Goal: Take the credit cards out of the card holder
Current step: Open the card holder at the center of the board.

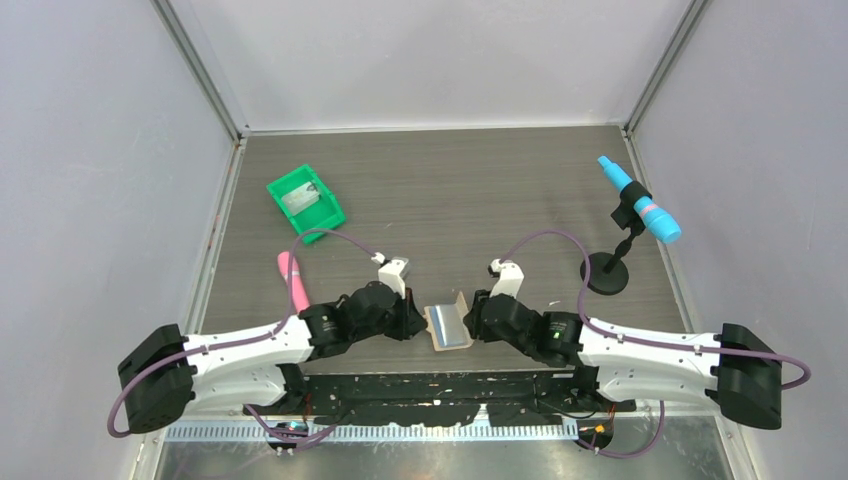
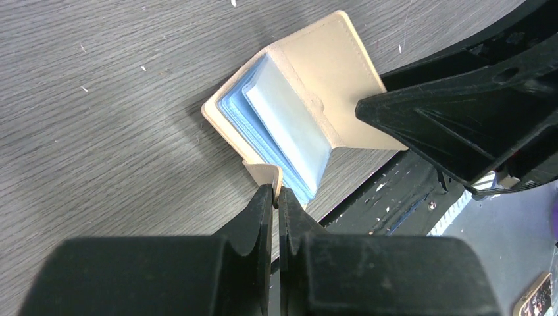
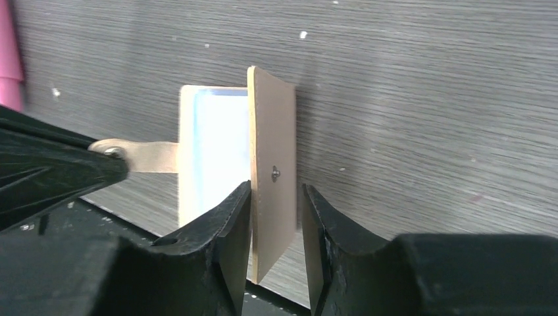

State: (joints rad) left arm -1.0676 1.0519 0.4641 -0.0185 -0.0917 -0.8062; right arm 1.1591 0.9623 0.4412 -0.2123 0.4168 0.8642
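The grey wood-grain table [image 1: 450,180] carries everything. Far beyond the left gripper [image 2: 275,194] and off to its outer side sits a green bin [image 1: 305,203]. Well out past the right gripper [image 3: 276,191], on its outer side, a blue tool [image 1: 640,205] leans on a black stand. A pink object [image 1: 293,278] lies close beside the left arm's wrist.

The card holder [image 1: 447,326] lies between the two grippers at the near table edge, half open, with one tan flap [image 3: 273,151] raised upright. The credit cards [image 2: 286,131] are tucked inside it as a pale blue-white stack, just ahead of the left fingertips.

The left gripper is pinched fully closed on the holder's small strap tab [image 2: 265,174]. The right gripper's jaws stand partly apart, straddling the raised flap. A sliver of gap shows at the outer finger, and the inner one seems to touch it, though that is hard to judge
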